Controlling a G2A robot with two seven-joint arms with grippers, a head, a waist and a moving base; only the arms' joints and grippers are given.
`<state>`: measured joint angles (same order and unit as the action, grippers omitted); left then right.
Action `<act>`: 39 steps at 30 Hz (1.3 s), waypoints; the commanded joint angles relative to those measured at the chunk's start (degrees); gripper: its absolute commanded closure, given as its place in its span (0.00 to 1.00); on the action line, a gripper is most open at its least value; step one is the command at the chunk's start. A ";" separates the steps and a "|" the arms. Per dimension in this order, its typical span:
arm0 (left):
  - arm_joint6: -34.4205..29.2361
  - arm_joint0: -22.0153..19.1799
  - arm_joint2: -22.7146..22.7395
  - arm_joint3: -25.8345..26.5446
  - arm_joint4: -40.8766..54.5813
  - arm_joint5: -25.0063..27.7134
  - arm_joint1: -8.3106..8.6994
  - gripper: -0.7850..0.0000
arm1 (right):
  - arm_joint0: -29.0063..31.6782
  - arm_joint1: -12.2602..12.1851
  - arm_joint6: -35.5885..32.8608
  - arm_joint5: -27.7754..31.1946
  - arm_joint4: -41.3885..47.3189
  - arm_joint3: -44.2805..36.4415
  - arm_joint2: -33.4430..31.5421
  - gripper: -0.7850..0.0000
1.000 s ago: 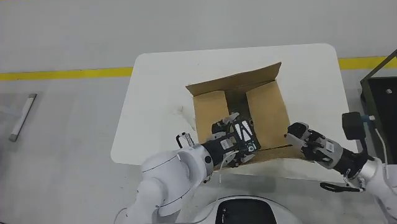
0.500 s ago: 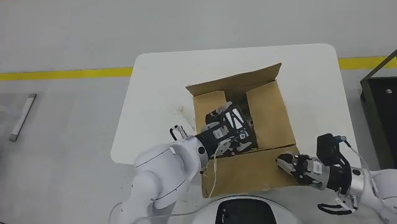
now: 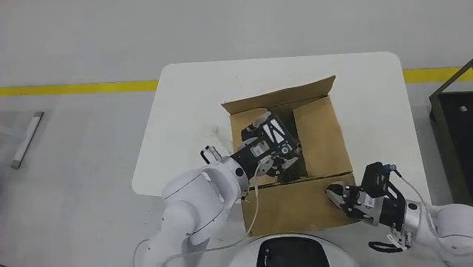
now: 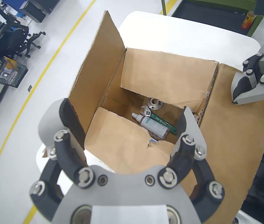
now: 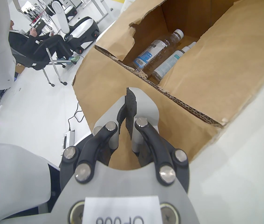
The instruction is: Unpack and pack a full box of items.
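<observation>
The cardboard box [image 3: 281, 97] stands open on the white table [image 3: 188, 112], with its back flap upright and its near flap [image 3: 295, 204] folded outward toward the robot. On the bottom of the box lie a green-handled wrench [image 4: 163, 121] and a white tube [image 4: 151, 126] right against it. A metal flange [image 4: 155, 103] sits just past the wrench's head, and a clear bottle [image 5: 156, 48] lies beside the tube. The left gripper [image 3: 275, 147] hangs over the box's opening, its fingers spread wide with nothing between them. The right gripper [image 3: 338, 193] is at the box's near flap, fingers pressed together and holding nothing. Whether its tips touch the cardboard I cannot tell.
</observation>
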<state>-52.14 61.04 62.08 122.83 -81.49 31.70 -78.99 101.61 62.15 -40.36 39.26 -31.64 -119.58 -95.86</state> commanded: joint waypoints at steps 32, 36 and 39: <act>3.23 -2.39 -0.24 -3.57 -3.43 -8.36 0.42 0.00 | 0.91 1.50 23.31 -10.92 -10.24 5.61 4.53 1.00; 4.17 -2.97 0.37 -4.05 -4.91 -11.06 0.36 0.00 | 1.00 1.43 21.83 -7.82 -9.90 4.57 6.75 1.00; 4.65 -3.33 0.80 -4.43 -6.13 -12.08 0.37 0.00 | 0.81 1.41 22.76 -8.96 -9.04 4.45 5.99 1.00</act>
<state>-47.63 57.81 62.73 118.54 -87.28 19.87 -78.63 102.56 63.57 -18.22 31.41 -40.91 -115.07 -89.15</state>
